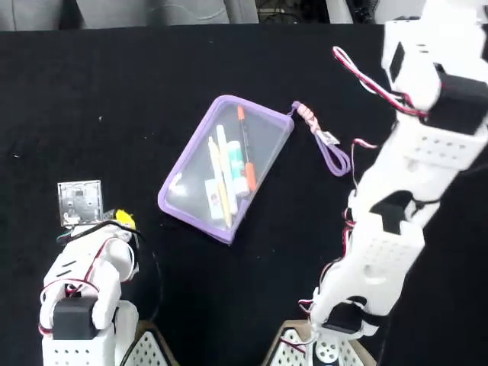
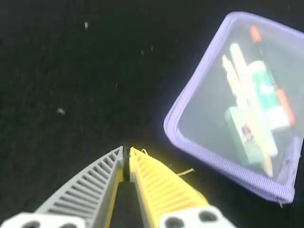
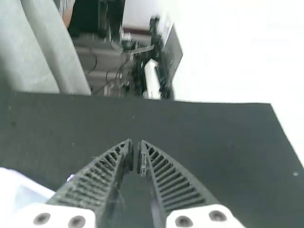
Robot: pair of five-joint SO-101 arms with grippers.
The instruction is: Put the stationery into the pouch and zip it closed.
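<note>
A black table (image 1: 91, 91) takes up nearly the whole high view. The biggest thing over it is the white right arm (image 1: 396, 221), rising from the lower middle of the frame up along the right side to the upper right corner. The left arm (image 1: 84, 290) is folded low in the lower left corner.

In the middle of the frame, between the two arms and touching neither, the pouch (image 1: 267, 137) lies flat and turned on a slant. It is clear plastic with purple trim. A purple strap (image 1: 334, 156) trails from its upper right corner on a pink braided piece. From here I cannot tell whether the zip is done up.

The stationery is already inside, lying side by side along the pouch's length: a pencil (image 1: 219, 183), a pen with orange ends (image 1: 244, 141), a white stick with a green label (image 1: 238, 168) and a small eraser (image 1: 214, 197).

The left gripper (image 2: 126, 153), one finger grey and one yellow, has its tips together with nothing between them, above bare table near the pouch's lower left corner. The right gripper (image 3: 135, 147) has black fingers with only a thin gap at the tips, holding nothing, and points toward the table's far edge.
</note>
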